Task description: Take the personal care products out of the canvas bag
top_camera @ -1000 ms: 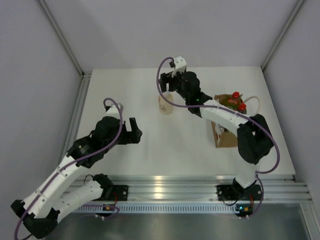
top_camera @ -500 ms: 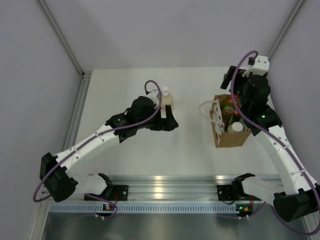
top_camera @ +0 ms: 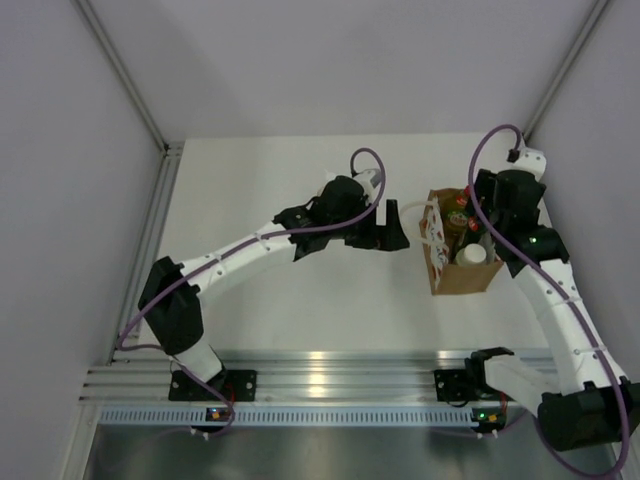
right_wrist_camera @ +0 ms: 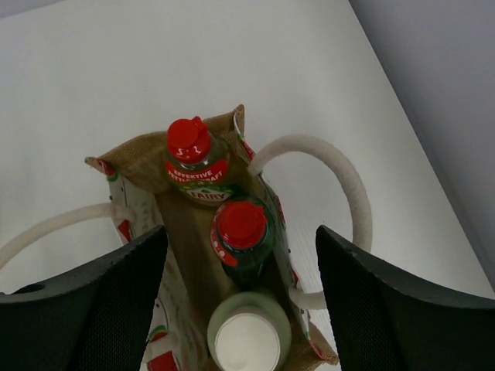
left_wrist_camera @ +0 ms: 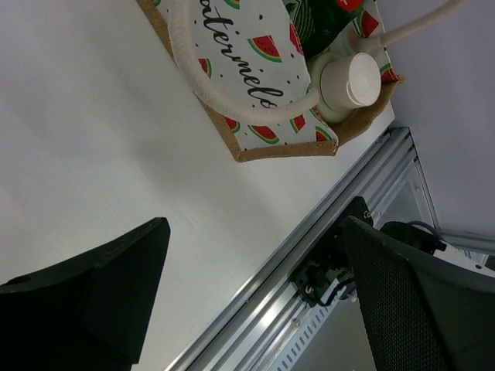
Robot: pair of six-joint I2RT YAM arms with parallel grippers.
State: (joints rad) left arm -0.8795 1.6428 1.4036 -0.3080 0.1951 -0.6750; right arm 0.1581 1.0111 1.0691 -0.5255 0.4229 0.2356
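Observation:
The canvas bag (top_camera: 455, 276) stands upright at the right of the table, its watermelon-print panel (left_wrist_camera: 247, 54) facing left. Inside it stand a yellow bottle with a red cap (right_wrist_camera: 193, 158), a dark green bottle with a red cap (right_wrist_camera: 242, 232) and a pale bottle with a white cap (right_wrist_camera: 247, 338). My right gripper (right_wrist_camera: 240, 232) hovers open over the bag's mouth, its fingers straddling the bag. My left gripper (left_wrist_camera: 254, 232) is open and empty, just left of the bag's white handle (top_camera: 402, 213). A bottle barely shows on the table; the left arm covers most of it.
The aluminium rail (top_camera: 330, 372) runs along the table's near edge, close below the bag. Grey walls enclose the table on the left, back and right, and the right wall is close to the bag. The left arm (top_camera: 250, 250) stretches across the middle of the table.
The right arm left a cream bottle at the table's centre and swung over the bag. The left arm reached right, past that bottle, up to the bag's handle.

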